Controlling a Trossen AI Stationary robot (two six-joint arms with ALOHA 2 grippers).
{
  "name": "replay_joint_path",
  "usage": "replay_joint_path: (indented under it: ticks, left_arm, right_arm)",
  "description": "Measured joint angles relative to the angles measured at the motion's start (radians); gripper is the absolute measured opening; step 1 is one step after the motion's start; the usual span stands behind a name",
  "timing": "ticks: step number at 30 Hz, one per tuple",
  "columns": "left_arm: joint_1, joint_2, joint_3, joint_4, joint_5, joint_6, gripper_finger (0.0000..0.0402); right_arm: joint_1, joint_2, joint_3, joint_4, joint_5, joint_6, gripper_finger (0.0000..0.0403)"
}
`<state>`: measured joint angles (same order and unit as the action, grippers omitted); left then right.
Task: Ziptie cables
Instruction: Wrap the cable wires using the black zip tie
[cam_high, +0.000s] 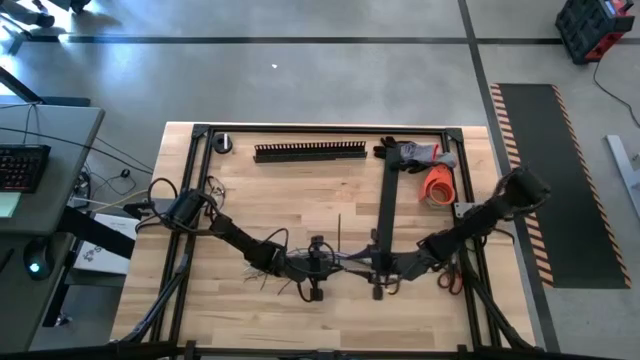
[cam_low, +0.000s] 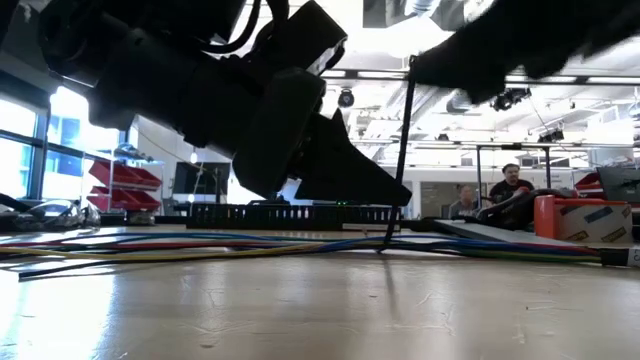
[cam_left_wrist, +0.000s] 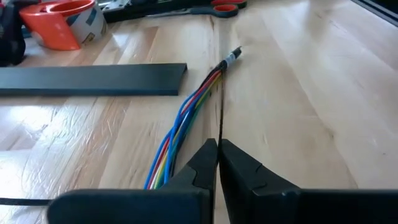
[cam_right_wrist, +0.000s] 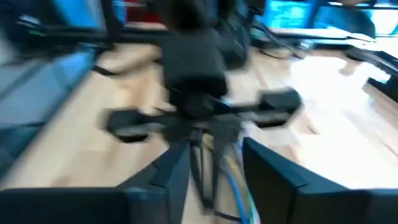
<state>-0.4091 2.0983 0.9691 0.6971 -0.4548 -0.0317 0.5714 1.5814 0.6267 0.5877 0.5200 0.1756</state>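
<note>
Left gripper (cam_left_wrist: 217, 149) is pinched shut on the black zip tie (cam_left_wrist: 219, 118), holding its tail upright beside the cables (cam_left_wrist: 186, 121) lying mid-table. Right gripper (cam_right_wrist: 214, 162) faces it, jaws part-open, holding nothing, probably ready to take the tail.

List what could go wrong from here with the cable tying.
1. The left gripper is shut on only the thin black zip tie; it could slip out.
2. The right gripper has open fingers well above the cables, so the bundle may shift or splay.
3. Both grippers sit close together mid-table and might collide.
</note>
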Motion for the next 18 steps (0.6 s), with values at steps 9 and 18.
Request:
replay_joint_path:
  ticks: [9, 18]
  left_arm:
    - [0.000, 0.000, 0.000, 0.003, -0.004, -0.001, 0.0000]
    - [0.000, 0.000, 0.000, 0.003, -0.004, -0.017, 0.0000]
  right_arm:
    - [0.064, -0.090, 0.001, 0.046, -0.043, -0.057, 0.0156]
    - [0.064, 0.062, 0.075, 0.079, -0.004, -0.136, 0.0008]
